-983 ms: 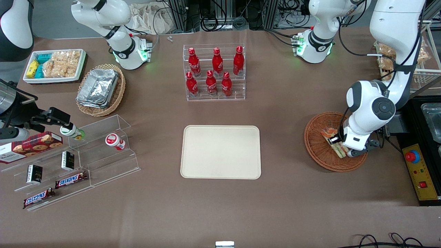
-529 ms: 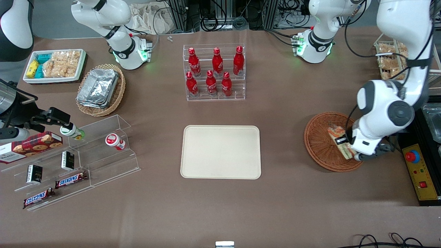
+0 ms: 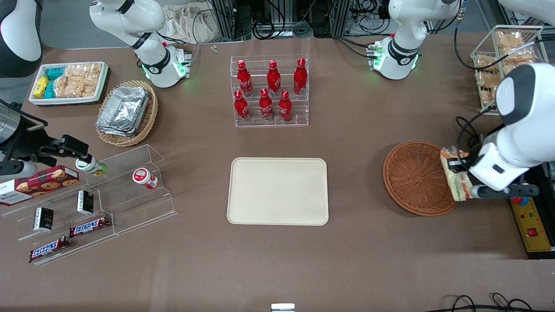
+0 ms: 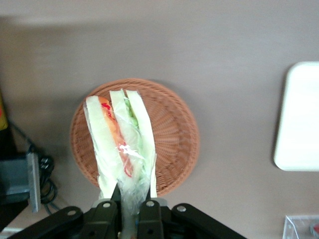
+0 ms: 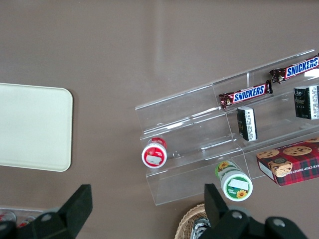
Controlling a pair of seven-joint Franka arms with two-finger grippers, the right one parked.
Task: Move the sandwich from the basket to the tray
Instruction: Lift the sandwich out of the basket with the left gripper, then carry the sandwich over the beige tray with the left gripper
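The sandwich (image 3: 456,178), a wrapped white-bread wedge with green and red-orange filling, hangs in the air over the basket's rim at the working arm's end of the table. My left gripper (image 3: 463,177) is shut on it. In the left wrist view the sandwich (image 4: 122,144) stands out from between the fingers (image 4: 150,211) of that gripper (image 4: 130,208), well above the reddish-brown wicker basket (image 4: 172,134). The basket (image 3: 414,178) holds nothing now. The cream tray (image 3: 277,191) lies flat in the middle of the table, toward the parked arm from the basket, and its corner shows as tray (image 4: 299,119).
An acrylic rack of red bottles (image 3: 269,92) stands farther from the front camera than the tray. A wire rack of snack packs (image 3: 503,56) and a yellow control box (image 3: 530,221) flank the working arm. Stepped acrylic shelves with snacks (image 3: 99,195) lie toward the parked arm's end.
My left gripper has risen out of the basket with the sandwich and drifted toward the working arm's end, so the basket's floor now shows bare.
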